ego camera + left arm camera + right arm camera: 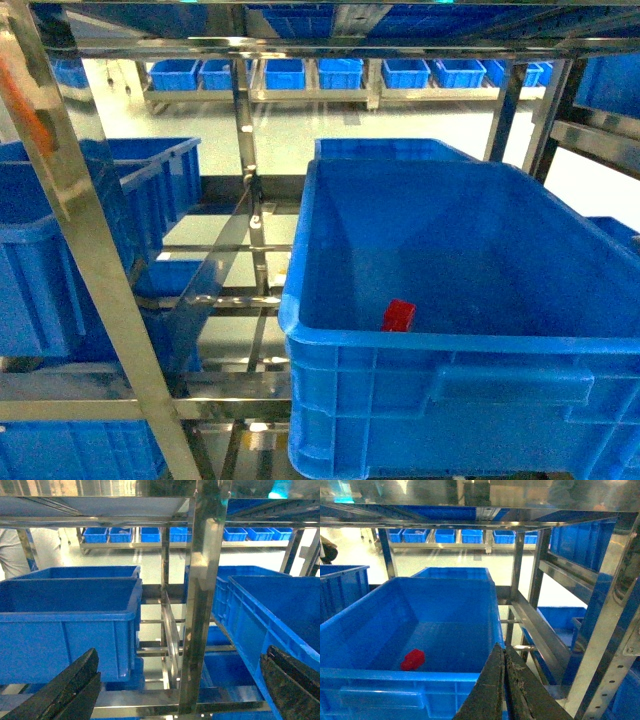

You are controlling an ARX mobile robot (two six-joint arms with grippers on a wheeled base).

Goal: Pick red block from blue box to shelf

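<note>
One small glossy red plastic block (398,316) is visible, and it is the only red thing. It lies on the floor of the large blue plastic box (330,335), close to the near wall and a little left of the middle. In the right wrist view the block (413,659) looks rounded and shiny, lying at a slant; its stud cannot be made out.

The box stands on the shiny stainless-steel shelf (95,270), which has several tiers. In the head view two more blue crates (60,240) sit at the left of the rack, and a row of about eight blue bins (340,72) stands on a far rack behind.

The left gripper (180,690) has its two dark fingers (65,692) spread wide, holding nothing. The right gripper (504,690) has its fingers pressed together with nothing between them, outside the near wall of the box.
</note>
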